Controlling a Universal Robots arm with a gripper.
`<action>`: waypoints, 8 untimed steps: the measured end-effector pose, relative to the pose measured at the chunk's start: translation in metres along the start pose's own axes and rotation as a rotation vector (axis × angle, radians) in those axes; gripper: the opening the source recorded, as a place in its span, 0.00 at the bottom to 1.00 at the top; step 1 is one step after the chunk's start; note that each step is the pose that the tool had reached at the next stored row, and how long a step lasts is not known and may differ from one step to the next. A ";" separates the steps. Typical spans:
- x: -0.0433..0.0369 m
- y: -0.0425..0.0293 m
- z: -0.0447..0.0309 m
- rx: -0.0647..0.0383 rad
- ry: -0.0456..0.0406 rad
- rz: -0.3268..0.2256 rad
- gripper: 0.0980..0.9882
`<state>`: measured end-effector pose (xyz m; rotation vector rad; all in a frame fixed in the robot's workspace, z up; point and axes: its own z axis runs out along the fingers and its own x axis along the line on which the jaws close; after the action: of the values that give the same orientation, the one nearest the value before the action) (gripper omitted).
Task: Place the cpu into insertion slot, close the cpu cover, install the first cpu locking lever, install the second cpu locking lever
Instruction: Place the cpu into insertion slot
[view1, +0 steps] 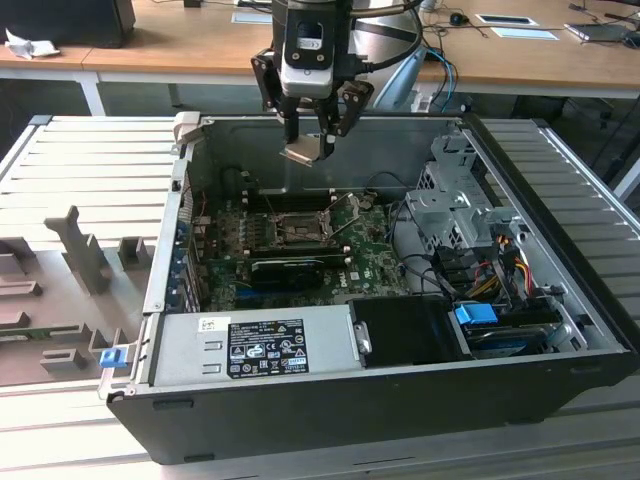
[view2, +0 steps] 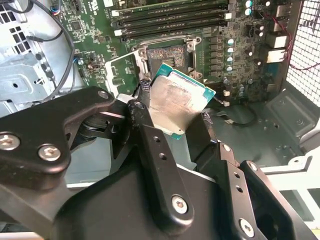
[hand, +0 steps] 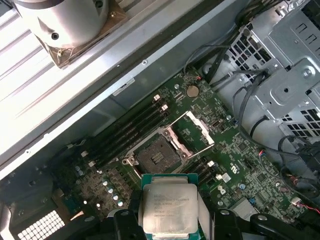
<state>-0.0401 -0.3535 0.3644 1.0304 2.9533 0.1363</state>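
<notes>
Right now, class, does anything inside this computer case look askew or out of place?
The cpu hangs tilted in the gripper above the motherboard, its metal top smeared. The insertion slot sits empty, its cpu cover flipped open.

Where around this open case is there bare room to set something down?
Bare: the ribbed surface at the exterior view's right of the case, and beyond the grey fixtures at that view's left. Crowded: the cables beside the drive cage.

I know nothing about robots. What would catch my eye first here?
The gripper hangs over an open computer case, holding the cpu, a small silver square. Below, on the green board, the insertion slot lies bare, its cpu cover tilted up beside it.
</notes>
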 end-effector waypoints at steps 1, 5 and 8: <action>0.0000 0.0000 0.0002 0.000 -0.0003 0.004 0.48; 0.0000 -0.0001 0.0008 0.000 -0.0017 0.019 0.48; 0.0000 -0.0002 0.0014 -0.001 -0.0031 0.035 0.48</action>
<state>-0.0401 -0.3535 0.3630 1.0819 2.9332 0.1359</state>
